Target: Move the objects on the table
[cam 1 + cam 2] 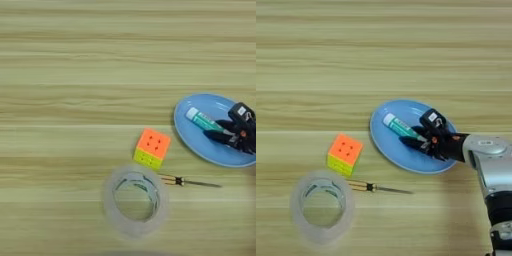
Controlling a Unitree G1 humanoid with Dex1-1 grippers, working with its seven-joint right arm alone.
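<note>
A white tube with a green label (397, 126) lies slanted on the blue oval plate (387, 146). My right gripper (419, 133) reaches in from the right over the plate. Its two black fingers are closed on the tube's green end. Left of the plate sits an orange-and-yellow puzzle cube (345, 154) on the wooden table (75, 75). A thin gold-brown stick with a dark tip (378, 188) lies flat below the cube and the plate.
A clear tape ring (299, 210) lies at the lower left, its right side touching the stick's gold end. My silver forearm (491, 170) fills the lower right corner. Bare wood stretches across the upper half of the table.
</note>
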